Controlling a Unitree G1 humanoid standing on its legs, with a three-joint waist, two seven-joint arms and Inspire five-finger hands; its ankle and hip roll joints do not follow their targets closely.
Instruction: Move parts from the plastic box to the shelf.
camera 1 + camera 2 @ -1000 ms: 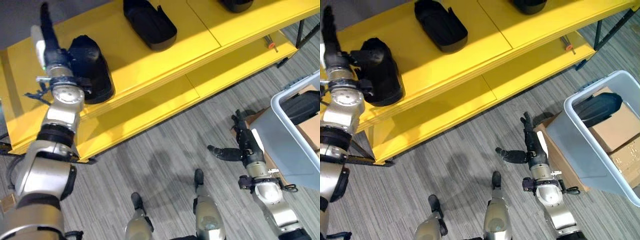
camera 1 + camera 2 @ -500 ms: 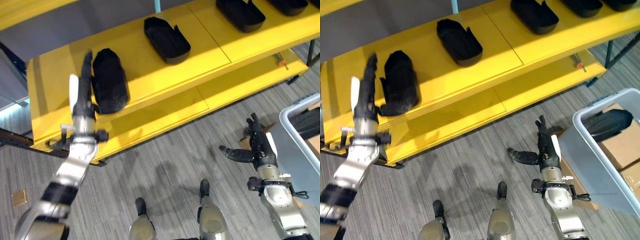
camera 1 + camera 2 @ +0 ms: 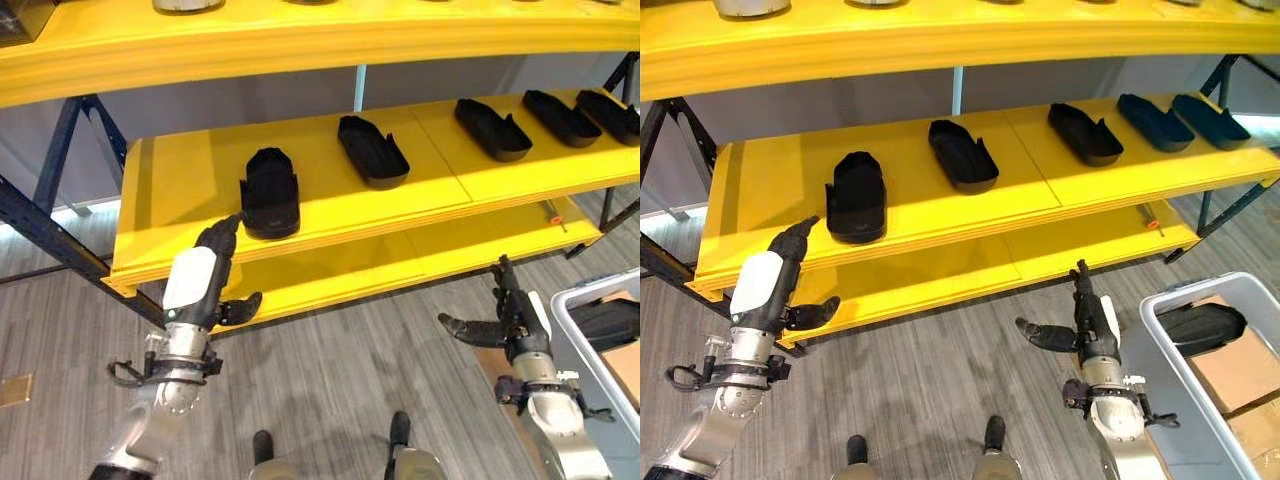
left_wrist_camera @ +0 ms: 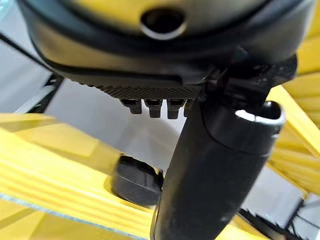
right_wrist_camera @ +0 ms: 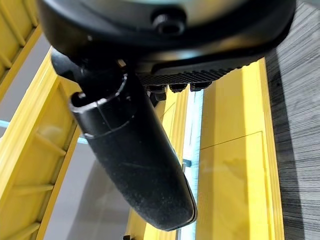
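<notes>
Parts: five black ones in a row on yellow shelf, leftmost part nearest left hand. Another part in plastic box, beside cardboard box. Left hand at shelf's front edge, fingers straight, holding nothing. Right hand over floor, fingers straight, empty.

the left hand has pulled back off the shelf and now is at its front edge, apart from the black part it was beside a second ago; its fingers are straight, thumb out. the camera has tilted up, so an upper shelf board has come into sight.
</notes>
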